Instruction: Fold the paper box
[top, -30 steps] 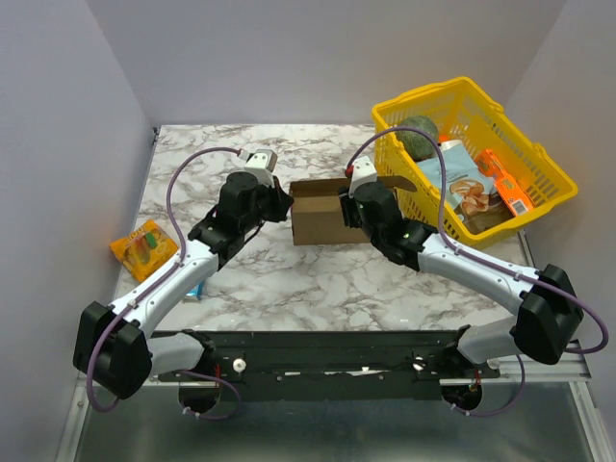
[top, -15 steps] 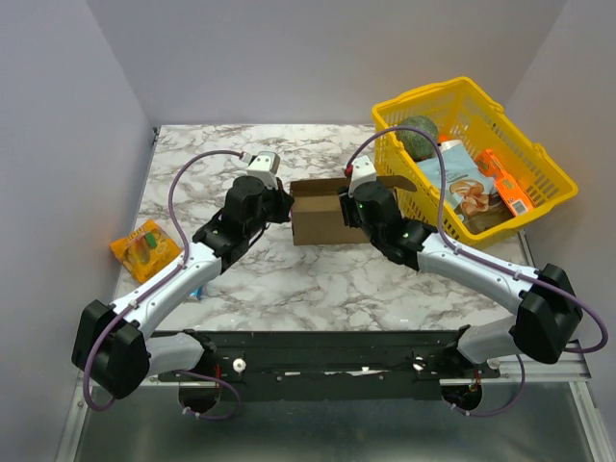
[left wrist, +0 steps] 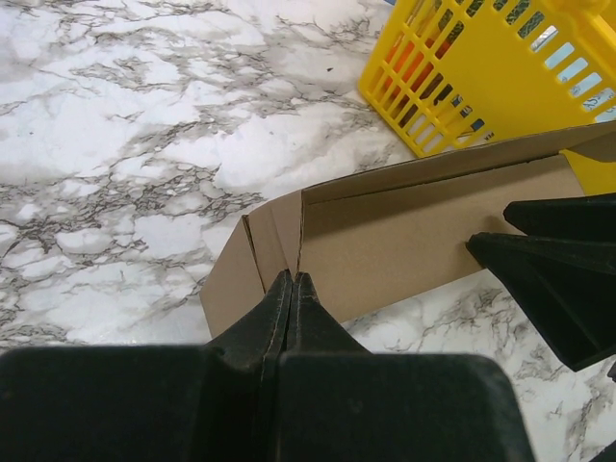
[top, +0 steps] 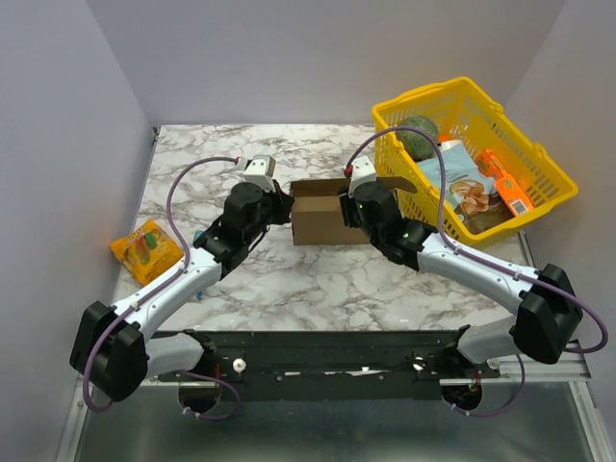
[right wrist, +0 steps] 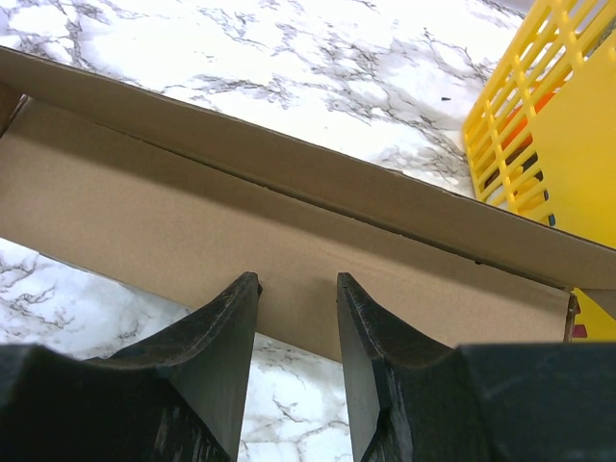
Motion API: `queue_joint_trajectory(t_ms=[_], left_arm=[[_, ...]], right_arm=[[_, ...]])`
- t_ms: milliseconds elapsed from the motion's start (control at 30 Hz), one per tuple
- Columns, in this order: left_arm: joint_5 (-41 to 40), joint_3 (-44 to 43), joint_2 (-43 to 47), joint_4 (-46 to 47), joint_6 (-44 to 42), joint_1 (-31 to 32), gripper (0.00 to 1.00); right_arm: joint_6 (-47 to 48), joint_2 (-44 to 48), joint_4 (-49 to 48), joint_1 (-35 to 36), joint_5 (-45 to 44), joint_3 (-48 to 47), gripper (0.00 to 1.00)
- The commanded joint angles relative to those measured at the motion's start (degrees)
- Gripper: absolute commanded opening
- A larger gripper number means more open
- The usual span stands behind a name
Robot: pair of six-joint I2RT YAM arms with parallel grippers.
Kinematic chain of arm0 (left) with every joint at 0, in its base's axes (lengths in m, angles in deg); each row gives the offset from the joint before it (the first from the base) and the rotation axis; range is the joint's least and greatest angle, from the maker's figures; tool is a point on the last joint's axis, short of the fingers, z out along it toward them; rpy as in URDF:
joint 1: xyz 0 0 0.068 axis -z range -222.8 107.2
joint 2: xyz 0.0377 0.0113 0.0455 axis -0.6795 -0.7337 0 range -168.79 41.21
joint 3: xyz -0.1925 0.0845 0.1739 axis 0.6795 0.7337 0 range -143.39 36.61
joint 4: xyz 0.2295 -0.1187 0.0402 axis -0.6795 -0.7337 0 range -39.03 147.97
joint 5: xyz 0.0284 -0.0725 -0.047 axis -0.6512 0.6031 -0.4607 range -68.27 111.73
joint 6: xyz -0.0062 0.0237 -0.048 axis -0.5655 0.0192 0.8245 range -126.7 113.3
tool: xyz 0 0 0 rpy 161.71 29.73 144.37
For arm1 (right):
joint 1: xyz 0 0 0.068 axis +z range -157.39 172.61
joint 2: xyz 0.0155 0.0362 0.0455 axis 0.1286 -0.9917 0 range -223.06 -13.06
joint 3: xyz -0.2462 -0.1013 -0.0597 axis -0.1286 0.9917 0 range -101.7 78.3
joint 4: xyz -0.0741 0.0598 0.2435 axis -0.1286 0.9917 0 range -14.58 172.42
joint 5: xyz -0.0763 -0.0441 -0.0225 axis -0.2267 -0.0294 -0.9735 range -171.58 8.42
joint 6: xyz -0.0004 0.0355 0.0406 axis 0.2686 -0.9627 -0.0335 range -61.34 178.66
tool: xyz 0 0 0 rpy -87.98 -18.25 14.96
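From above, one paper box (top: 316, 221) sits on the marble table (top: 289, 279) beside one yellow basket (top: 423, 93), which holds a round green thing (top: 419, 130) and a few packets (top: 467, 192). The wrist views show the fingers (right wrist: 217, 327): the left gripper (left wrist: 292, 280) is squeezed together at the box's corner, the right gripper (right wrist: 296, 281) stands apart by its long wall

Plain brown paper box (top: 318, 219) standing out against a white, grey-veined marble-patterned surface (top: 289, 279).
At upper right the basket (top: 422, 94) is showing bright yellow; the left tool (left wrist: 292, 289) and right tool (right wrist: 296, 281) are showing matte black; at the left edge a packet (top: 144, 247) is glowing orange and yellow.
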Motion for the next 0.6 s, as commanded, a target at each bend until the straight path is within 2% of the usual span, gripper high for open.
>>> queue_joint_trajectory(t_ms=[0,567], left_arm=[[-1.34,6.45,-1.92,-20.19,-1.3,0.6,0.0],[6.39,-5.33,-0.33,-20.36,1.17,0.17,0.0]], right_arm=[[-0.8,-2.72,9.74,0.28,2.51,1.99,0.47],[-0.89,-2.1,9.83,0.28,1.72,3.22,0.47]])
